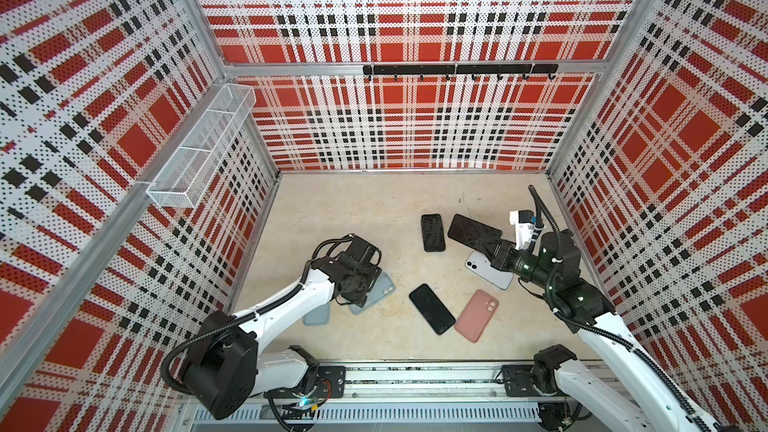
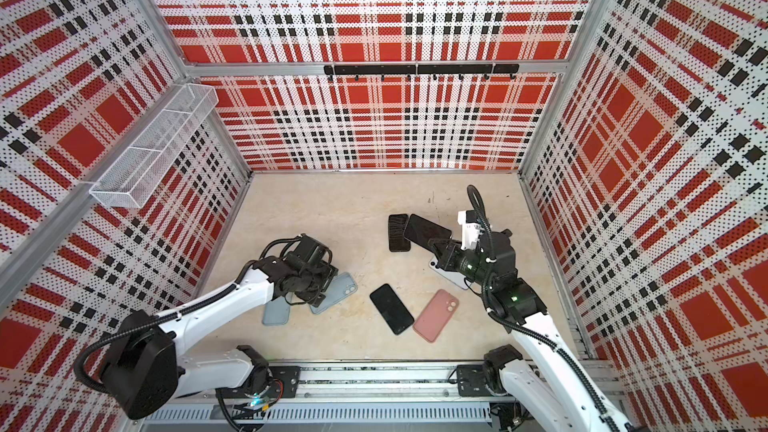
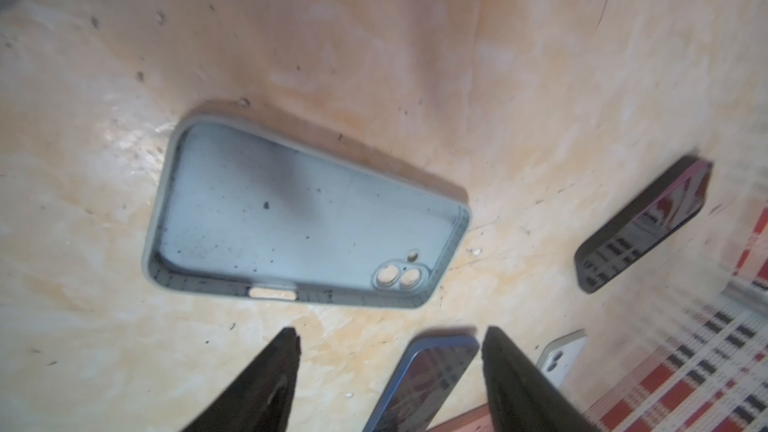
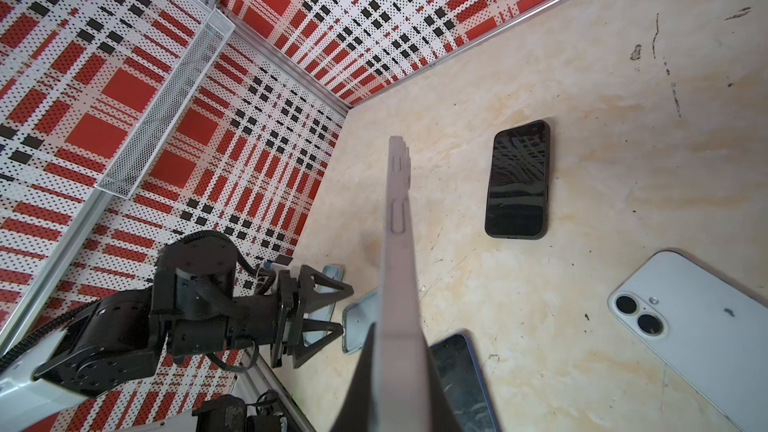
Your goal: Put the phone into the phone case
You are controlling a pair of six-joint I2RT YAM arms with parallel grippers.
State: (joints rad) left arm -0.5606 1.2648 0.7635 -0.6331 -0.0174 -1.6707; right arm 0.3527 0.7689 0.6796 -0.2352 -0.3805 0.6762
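Top views: your right gripper (image 1: 488,248) is clenched on 1 end of the phone (image 1: 471,231). The phone is lifted off the floor (image 1: 353,209), screen up, ready to carry. The blue case (image 2: 345,284) lies well apart, half hidden under the other wrist.
Left wrist: your left gripper (image 3: 390,331) hangs near that case, jaws spread, nothing between them. The case lies hollow side up and empty, so it can take the phone. I judge this gripper is placed to steady it.
Right wrist: the phone shows edge-on in the clamped jaws. Holding 1 end leaves the far end free to enter first.
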